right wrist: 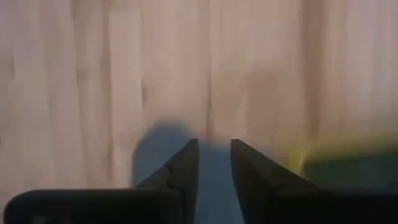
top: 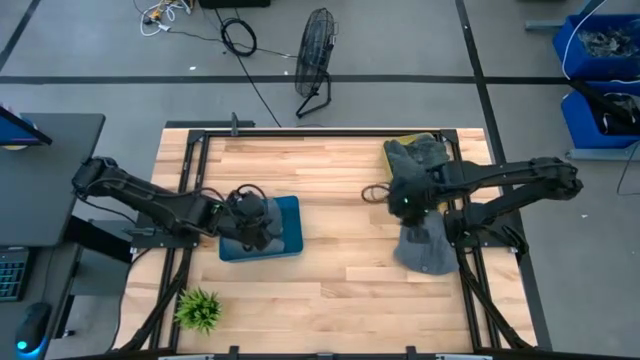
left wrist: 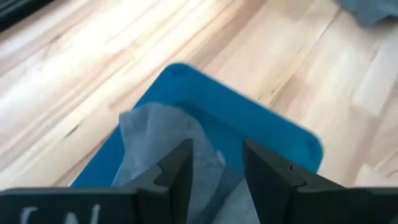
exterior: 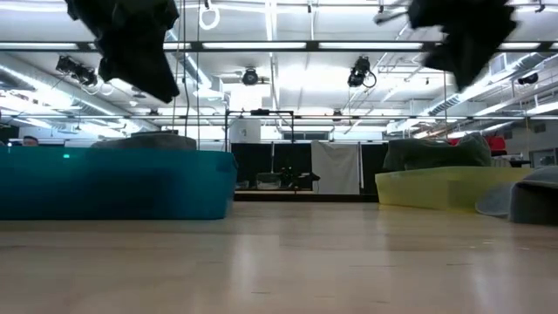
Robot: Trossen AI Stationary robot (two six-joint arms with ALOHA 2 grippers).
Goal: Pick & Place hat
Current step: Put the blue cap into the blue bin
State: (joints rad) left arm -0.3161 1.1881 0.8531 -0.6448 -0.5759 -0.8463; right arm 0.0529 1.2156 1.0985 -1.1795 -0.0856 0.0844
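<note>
Our left gripper (left wrist: 214, 171) is hovering over the blue bin (top: 288, 232) on the worktop (top: 330, 285), fingers parted with nothing between them — a grey hat (left wrist: 155, 140) is lying inside the bin below. Our right gripper (right wrist: 214, 165) is hanging near the yellow bin (top: 410, 145), fingers slightly apart and empty, with another grey hat (top: 425, 250) lying on the wood nearby.

Both arms reach inward, left gripper (left wrist: 214, 165) and right gripper (right wrist: 214, 165) each parted, held aloft.
</note>
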